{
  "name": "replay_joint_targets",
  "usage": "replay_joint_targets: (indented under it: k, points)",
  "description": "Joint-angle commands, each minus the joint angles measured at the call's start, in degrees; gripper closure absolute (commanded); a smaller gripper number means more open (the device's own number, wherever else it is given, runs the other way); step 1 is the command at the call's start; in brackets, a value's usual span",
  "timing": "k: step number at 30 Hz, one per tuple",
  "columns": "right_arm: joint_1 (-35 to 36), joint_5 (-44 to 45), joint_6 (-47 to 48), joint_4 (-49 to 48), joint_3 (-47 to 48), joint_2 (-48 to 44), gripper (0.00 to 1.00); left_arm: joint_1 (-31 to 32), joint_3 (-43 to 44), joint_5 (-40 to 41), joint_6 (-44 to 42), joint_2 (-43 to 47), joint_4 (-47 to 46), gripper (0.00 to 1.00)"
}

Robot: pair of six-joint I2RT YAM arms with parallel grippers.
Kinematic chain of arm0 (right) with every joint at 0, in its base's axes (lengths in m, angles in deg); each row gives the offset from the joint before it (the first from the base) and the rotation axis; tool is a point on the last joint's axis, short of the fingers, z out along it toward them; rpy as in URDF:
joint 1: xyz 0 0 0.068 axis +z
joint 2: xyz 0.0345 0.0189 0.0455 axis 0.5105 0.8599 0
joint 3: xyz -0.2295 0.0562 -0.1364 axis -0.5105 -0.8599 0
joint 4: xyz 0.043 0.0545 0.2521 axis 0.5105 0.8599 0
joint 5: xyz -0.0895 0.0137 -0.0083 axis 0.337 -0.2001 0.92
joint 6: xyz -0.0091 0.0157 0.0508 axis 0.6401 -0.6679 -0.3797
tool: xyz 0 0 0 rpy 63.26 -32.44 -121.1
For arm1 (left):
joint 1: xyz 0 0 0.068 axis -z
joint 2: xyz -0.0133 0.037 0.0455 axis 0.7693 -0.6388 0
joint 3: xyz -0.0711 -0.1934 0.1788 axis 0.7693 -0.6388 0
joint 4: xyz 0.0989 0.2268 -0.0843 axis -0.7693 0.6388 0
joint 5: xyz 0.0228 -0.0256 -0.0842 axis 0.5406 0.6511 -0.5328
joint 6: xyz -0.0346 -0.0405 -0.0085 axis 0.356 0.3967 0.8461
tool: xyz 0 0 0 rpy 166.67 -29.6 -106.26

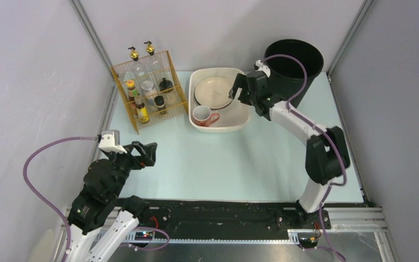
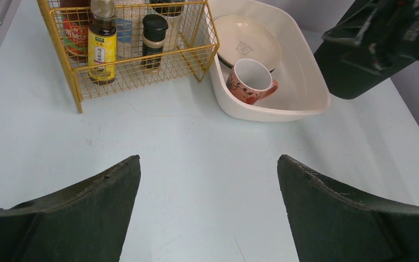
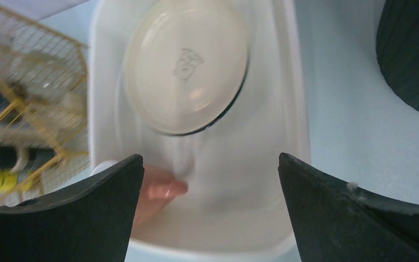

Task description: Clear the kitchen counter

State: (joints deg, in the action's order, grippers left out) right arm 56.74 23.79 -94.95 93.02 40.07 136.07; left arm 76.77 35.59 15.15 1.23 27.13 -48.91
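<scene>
Mint-blue first: taking in the large flat matte kitchen counter (image 1: 223, 164), framed by grey aluminium rails and stretching across the whole workspace. Starting at the left, finding the left gripper (image 1: 151, 154) hanging high over the near-left part of that counter, fingers spread wide and gripping nothing. Moving along to the yellow wire rack (image 1: 121, 93) at the far left, noting the bottles and jars (image 1: 142, 112) standing upright inside it. Passing to the white rectangular plastic basin (image 1: 221, 129) just beside the rack, seeing the round cream plate (image 1: 214, 90) resting in its far half and the pink ceramic mug (image 1: 202, 115) standing in its near half. Reaching the right gripper (image 1: 239, 90), poised over the basin's right side with fingers apart and carrying nothing. Ending at the round black bin (image 1: 294, 57) in the far right corner. Judging the clearing close to done, with nothing loose showing on the open counter; reading the step in hand as a drop-off at the basin. Calling next for lifting the right arm straight up, clear of the basin's rim and the bin, then swinging it home.
</scene>
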Motion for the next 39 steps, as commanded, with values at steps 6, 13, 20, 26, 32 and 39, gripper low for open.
replay_joint_targets:
  k: [6,13,20,26,32,39]
  points:
    - [12.6,5.4,18.6,-1.5,-9.5,-22.7,0.0,-0.4,-0.4,1.1,0.1,-0.6,-1.7,0.02]
    - [21.9,11.2,25.9,6.5,-13.3,-34.8,0.01,-0.4,-0.3,1.0,0.2,-0.5,-1.7,0.02]
    - [26.0,19.9,26.3,10.1,-22.9,-46.5,0.01,-0.4,-0.3,0.9,0.3,-1.0,-1.7,0.02]
    - [26.7,19.3,26.4,3.1,-34.1,-58.0,0.01,-0.4,-0.2,0.9,0.3,-2.7,-1.7,0.02]
    - [31.3,20.9,26.4,3.6,-33.8,-62.3,0.01,-0.4,-0.2,1.1,0.4,-4.3,-1.7,0.02]
    - [35.5,27.2,26.7,6.1,-33.6,-66.3,0.01,-0.4,0.7,0.8,0.9,-6.1,-1.7,0.02]
